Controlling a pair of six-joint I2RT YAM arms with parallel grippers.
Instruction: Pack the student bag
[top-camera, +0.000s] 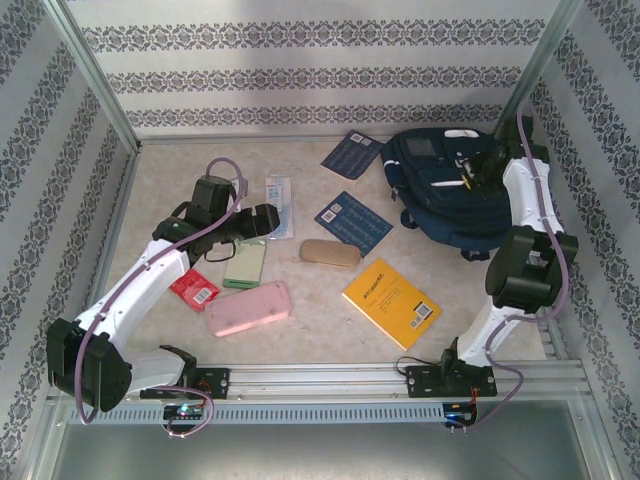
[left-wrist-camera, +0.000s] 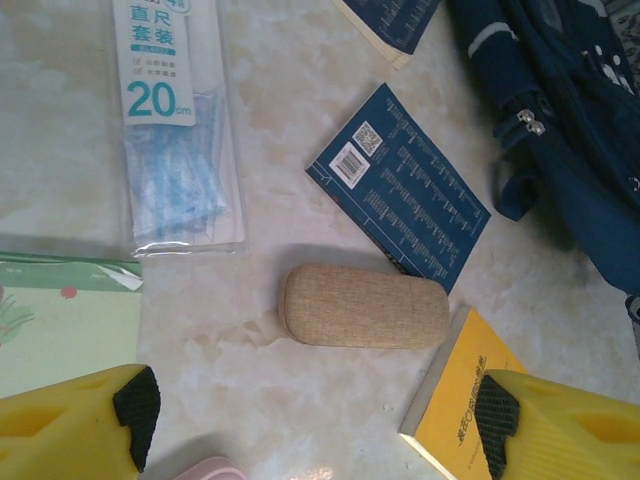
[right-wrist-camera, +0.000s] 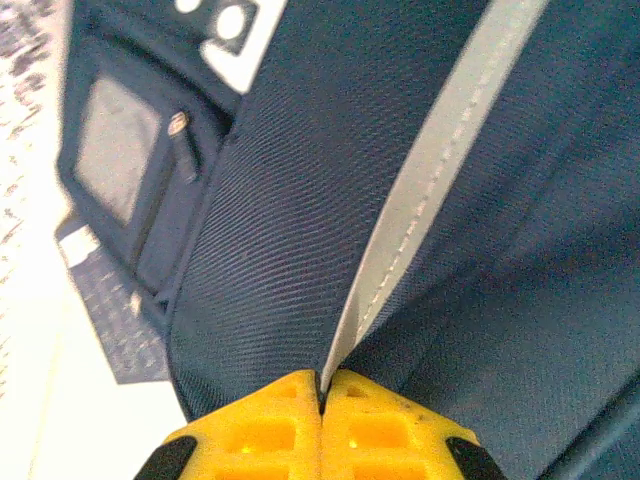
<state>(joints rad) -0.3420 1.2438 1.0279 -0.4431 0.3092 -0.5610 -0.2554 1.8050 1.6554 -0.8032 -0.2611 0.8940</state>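
the desk (top-camera: 330, 325) carries loose school things. the student bag (top-camera: 432, 205), the biggest of them, lies right at the right jaws, which are pressed together on a fold of its navy cloth beside a white stripe (right-wrist-camera: 440, 170). the step in hand looks like opening the bag. the left jaws hang spread above the tan glasses case (left-wrist-camera: 363, 306), which lies just ahead, between them. next, i judge, they should lower, with the wrist turned to close across its short side.
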